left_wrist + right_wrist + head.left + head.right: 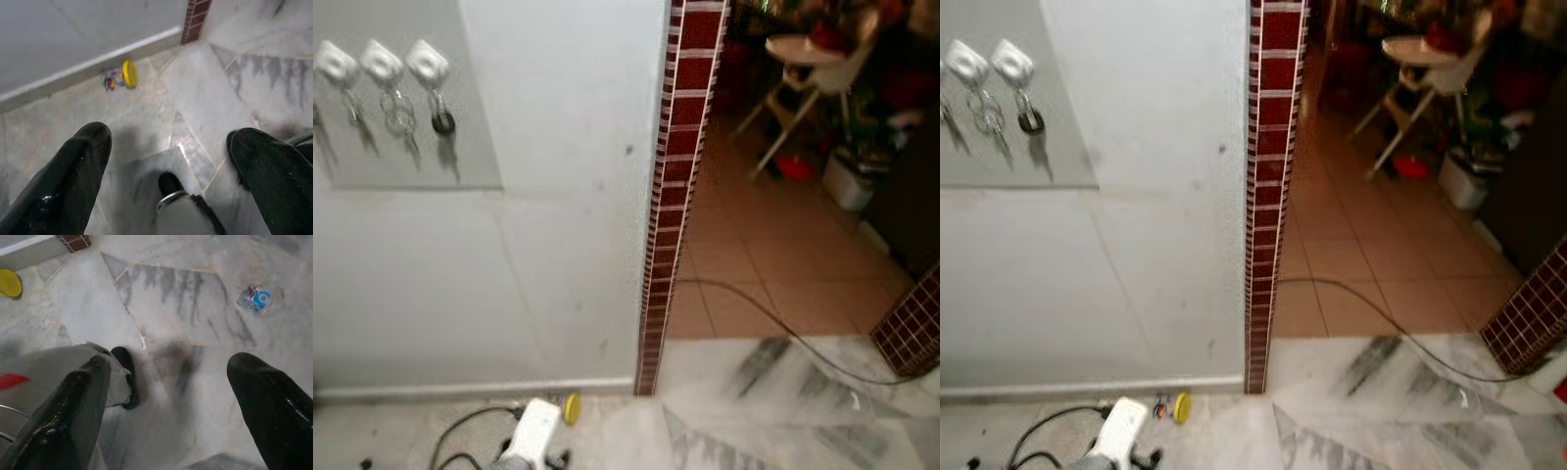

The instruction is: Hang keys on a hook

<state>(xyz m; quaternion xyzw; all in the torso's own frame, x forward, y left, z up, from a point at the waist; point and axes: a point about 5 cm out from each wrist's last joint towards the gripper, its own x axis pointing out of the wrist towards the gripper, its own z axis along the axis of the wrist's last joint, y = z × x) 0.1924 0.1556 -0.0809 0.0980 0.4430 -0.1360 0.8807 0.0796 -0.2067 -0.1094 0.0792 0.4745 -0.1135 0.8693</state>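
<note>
Both grippers are hanging over the grey-veined marble floor with their jaws spread wide and released, grasping nothing and touching nothing: the left gripper is pointing down toward the foot of the white plastered wall, and the right gripper is pointing at bare floor farther out from that wall. Three white square hooks are sitting in a row high on the wall, on a grey panel. Three sets of keys are hanging there, one from each hook; the set of keys with a dark fob is on the hook nearest the wall's dark red tiled edge strip. A round yellow disc with small coloured bits is lying on the floor at the wall's base.
</note>
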